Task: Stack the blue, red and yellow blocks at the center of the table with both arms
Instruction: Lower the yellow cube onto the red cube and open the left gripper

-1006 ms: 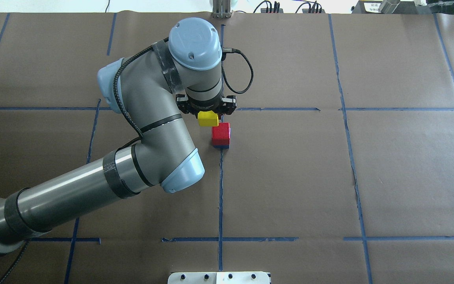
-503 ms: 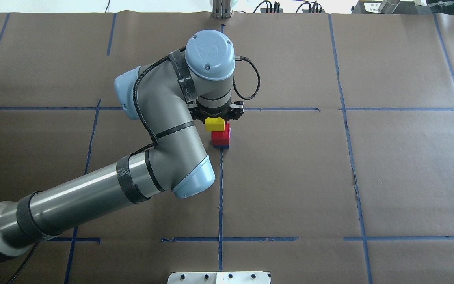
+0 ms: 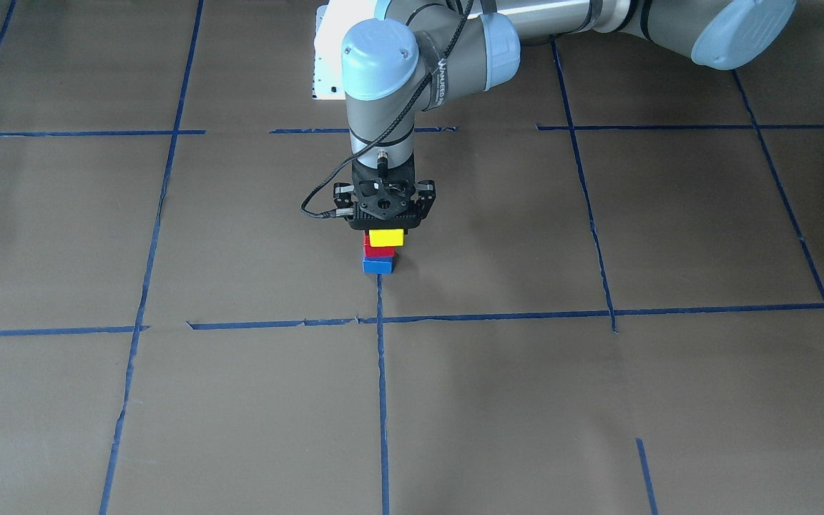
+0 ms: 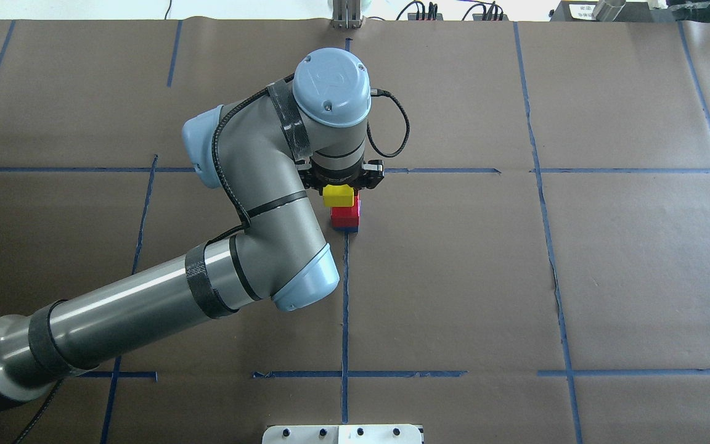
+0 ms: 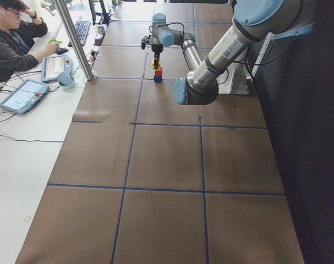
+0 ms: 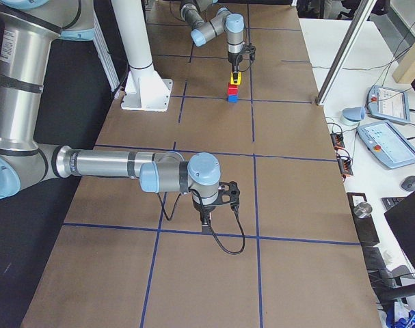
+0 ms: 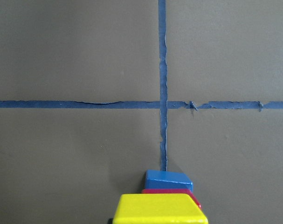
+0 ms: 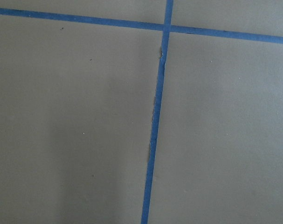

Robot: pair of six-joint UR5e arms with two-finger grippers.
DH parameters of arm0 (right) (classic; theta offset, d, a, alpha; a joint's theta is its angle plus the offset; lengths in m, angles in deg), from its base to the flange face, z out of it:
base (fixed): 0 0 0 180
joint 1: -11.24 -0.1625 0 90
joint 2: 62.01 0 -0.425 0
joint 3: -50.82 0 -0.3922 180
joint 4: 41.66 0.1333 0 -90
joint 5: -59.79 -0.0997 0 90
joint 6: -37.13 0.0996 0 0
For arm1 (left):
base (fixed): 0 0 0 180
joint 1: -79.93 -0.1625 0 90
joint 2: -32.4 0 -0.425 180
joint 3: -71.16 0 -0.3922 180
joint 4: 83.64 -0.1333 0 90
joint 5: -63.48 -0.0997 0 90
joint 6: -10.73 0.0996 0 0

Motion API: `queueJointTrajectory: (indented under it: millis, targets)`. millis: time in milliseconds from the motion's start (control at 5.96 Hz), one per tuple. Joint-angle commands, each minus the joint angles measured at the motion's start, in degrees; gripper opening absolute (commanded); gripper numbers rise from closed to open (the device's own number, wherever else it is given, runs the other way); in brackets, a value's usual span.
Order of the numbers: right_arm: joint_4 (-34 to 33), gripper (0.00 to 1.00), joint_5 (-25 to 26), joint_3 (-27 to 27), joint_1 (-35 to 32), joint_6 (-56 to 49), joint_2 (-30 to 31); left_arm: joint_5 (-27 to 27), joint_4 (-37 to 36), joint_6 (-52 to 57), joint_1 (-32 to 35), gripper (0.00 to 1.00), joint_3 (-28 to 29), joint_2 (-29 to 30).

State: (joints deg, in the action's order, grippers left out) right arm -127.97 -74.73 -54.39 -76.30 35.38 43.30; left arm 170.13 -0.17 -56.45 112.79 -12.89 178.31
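- Grips yellow block in left gripper, directly above red block
- Shows red block seated on blue block, at table centre
- Cannot tell whether right gripper is open or closed; points down, well apart from stack

Left arm reaching from 8 o'clock; left gripper pointing down, clamping yellow block; right gripper pointing down, grip unclear.
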Motion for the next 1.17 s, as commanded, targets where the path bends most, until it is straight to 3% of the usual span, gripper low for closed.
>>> queueJointTrajectory:
  millis: [0,503,1006]
  targets:
    - [0.0,1.00,0.0,-0.1,0.0,0.0,0.1,0.0,0.2,-2.0,-0.4,0.17,1.5,1.3]
    - [0.0,1.00,0.0,0.0,0.0,0.0,0.1,0.0,0.2,-2.0,-0.8,0.26,1.8,1.0]
    - [0.0,1.00,0.0,0.0,0.0,0.0,0.1,0.0,0.2,-2.0,-0.9,0.43,1.8,1.0]
